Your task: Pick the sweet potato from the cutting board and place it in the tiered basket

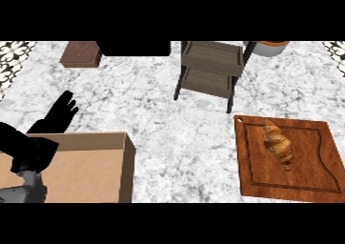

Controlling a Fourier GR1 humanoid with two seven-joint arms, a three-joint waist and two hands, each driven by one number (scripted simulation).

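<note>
Lying lengthwise on the cutting board (312,178) at the right of the marble counter (161,95): a brown, ridged thing (279,144) that looks like a croissant rather than a sweet potato, untouched. Standing just beyond the board, the tiered basket (210,69). Resting at the left above an open cardboard box (91,167), the left hand (45,128), fingers straight, grasping nothing

no readable text, no labels (none anywhere)
</note>
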